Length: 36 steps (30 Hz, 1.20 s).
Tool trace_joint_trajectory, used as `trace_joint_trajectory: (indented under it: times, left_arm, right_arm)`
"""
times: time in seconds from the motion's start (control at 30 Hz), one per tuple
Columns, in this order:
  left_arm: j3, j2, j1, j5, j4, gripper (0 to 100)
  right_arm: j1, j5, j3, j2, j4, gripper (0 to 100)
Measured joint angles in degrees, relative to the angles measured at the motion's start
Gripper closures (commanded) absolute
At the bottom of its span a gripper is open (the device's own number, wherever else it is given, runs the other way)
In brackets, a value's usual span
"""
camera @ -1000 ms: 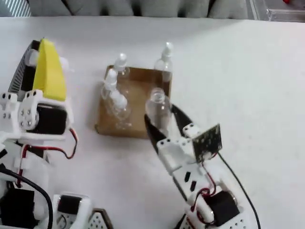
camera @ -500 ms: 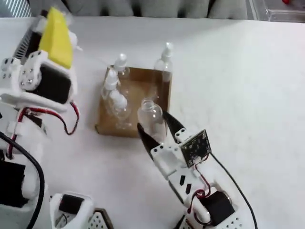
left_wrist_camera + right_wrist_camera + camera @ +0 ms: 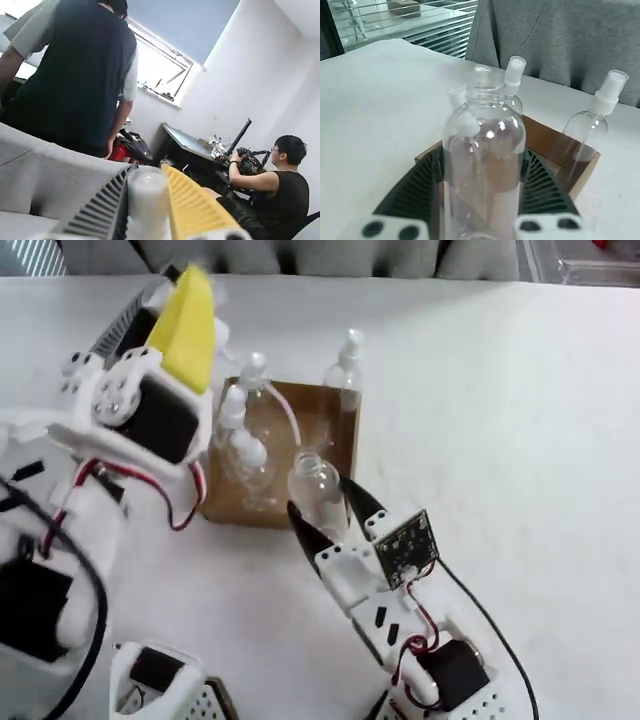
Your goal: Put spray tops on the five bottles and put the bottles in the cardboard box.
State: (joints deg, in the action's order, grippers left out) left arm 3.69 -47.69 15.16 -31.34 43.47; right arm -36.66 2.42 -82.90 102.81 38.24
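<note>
My right gripper (image 3: 322, 498) is shut on a clear bottle (image 3: 315, 472) with no top, held upright at the near right corner of the cardboard box (image 3: 300, 410). In the right wrist view the open-necked bottle (image 3: 483, 125) stands between the black fingers (image 3: 417, 187). Several bottles with spray tops (image 3: 247, 450) stand in the box, one at its far right corner (image 3: 347, 355). My left gripper (image 3: 180, 280), with its yellow finger (image 3: 187, 325), hangs above the box's left side. It is shut on a white spray top (image 3: 146, 197), whose thin tube (image 3: 290, 420) curves down over the box.
The box sits mid-table on a white cloth (image 3: 500, 410). Bare cloth lies to the right of the box and behind it. The arms' bases (image 3: 150, 680) crowd the near edge. A grey sofa back (image 3: 560, 35) lines the far side.
My left arm has swung up and to the right with the spray top, from the table's left side to over the box. The right gripper with the bottle shifted slightly left, then stayed.
</note>
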Motion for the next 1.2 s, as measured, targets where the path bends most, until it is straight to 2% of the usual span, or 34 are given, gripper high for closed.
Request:
trace_joint_trajectory:
  times: [0.17, 0.63, 0.83, 1.2]
  left_arm:
    - [3.1, 3.9, 0.1, 0.0, -2.6, 98]
    - [17.6, 0.4, 0.3, 0.0, -7.9, 98]
    - [18.2, -5.0, 0.4, 0.0, -8.2, 98]
    - [18.5, -5.7, 0.4, 0.0, -10.0, 98]
  right_arm:
    - [0.0, 0.0, 0.0, 0.0, 0.0, 98.4]
    - [0.2, 0.1, -0.4, 0.0, 0.1, 98.4]
    - [0.0, 0.2, -0.5, 0.0, 0.1, 98.4]
    - [0.0, 0.4, -0.5, 0.0, 0.1, 98.4]
